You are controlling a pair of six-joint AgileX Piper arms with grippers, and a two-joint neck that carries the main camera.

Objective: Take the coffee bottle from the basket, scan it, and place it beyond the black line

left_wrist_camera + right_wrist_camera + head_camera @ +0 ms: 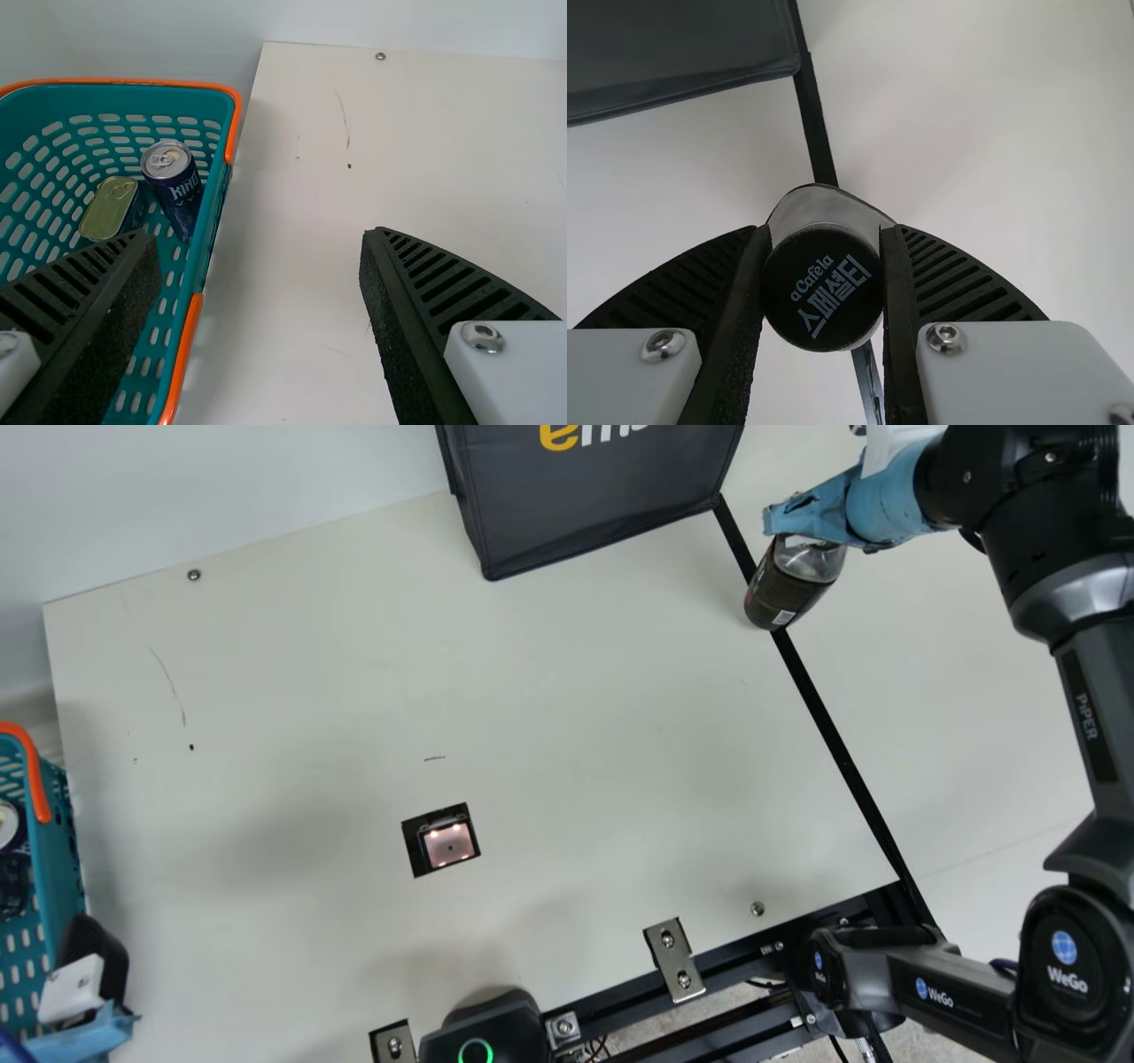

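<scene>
Seemingly past its scan, the coffee bottle (791, 589) is tilted over the black line (828, 731), its cap (824, 288) clenched by the right gripper (825, 232), while the left gripper (257, 239), fingers spread, hangs well short of that line; crossing, lowering and release appear left.

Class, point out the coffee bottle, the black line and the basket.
Coffee bottle (788, 592): main view, on its dark label.
Black line (828, 735): main view, on its stretch below the bottle.
Basket (184, 354): left wrist view, on its orange edge.
</scene>
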